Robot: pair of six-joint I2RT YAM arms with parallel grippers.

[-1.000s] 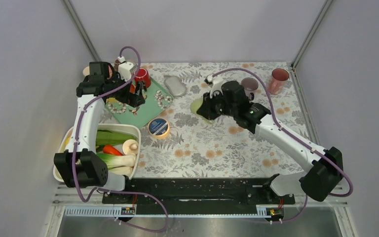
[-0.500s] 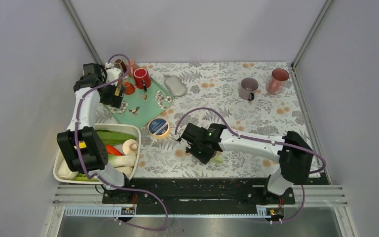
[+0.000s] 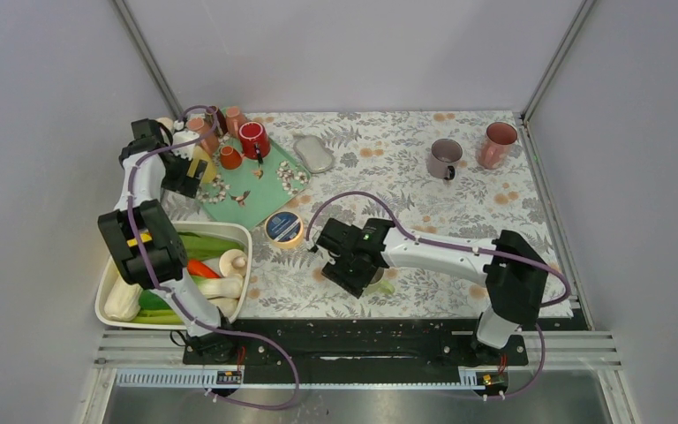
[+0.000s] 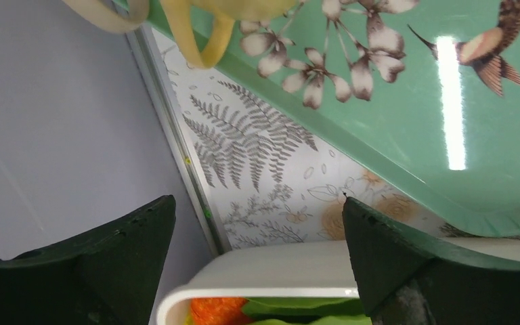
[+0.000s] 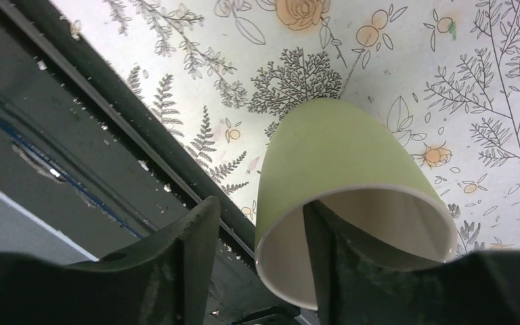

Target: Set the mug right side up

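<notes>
Green mug [image 5: 338,149] seems to sit mouth-up on the worktop [image 5: 379,40], well right of the white vegetable tub [image 3: 229,224]. Right gripper [image 5: 261,203] fingers straddle its wall, slack, not pinching. Best to lift straight up, clear of the rim. Left gripper [image 4: 257,203], beyond the tub, gapes empty.

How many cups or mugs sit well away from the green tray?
3: a pale green mug near the front edge, a mauve-grey mug and a pink cup at the far right corner. The right arm could hide more.
</notes>
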